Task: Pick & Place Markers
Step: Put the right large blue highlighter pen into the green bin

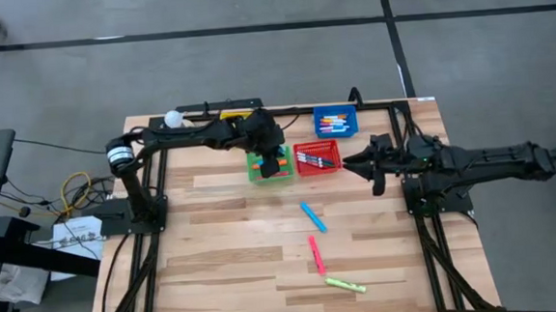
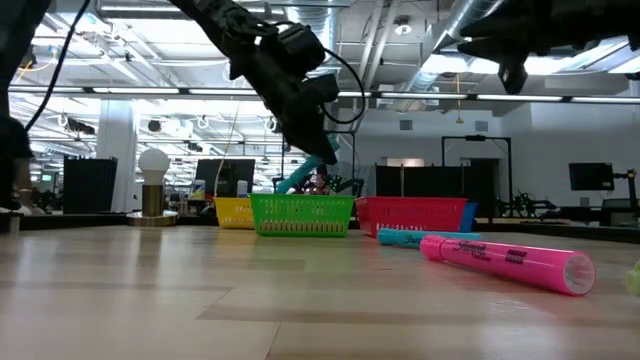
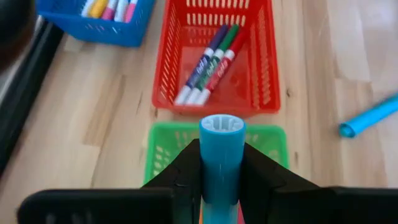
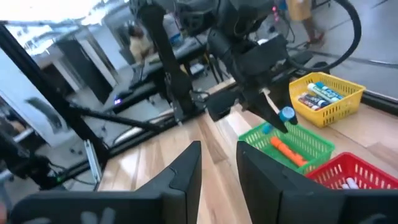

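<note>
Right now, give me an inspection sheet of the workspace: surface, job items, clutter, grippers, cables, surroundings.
Surface: wooden table, bare at the near left.
Job's things: blue marker, pink marker and yellow-green marker lie loose on the table; more markers sit in the blue basket, red basket, green basket and yellow basket.
Clutter: white bulb-shaped object at the far edge.
Grippers: left gripper shut on a blue marker above the green basket; right gripper mostly shut, empty, hanging right of the red basket.
Cables: yellow and black cables left of the table.
Surroundings: grey floor, a black table at left, desks and screens behind.
</note>
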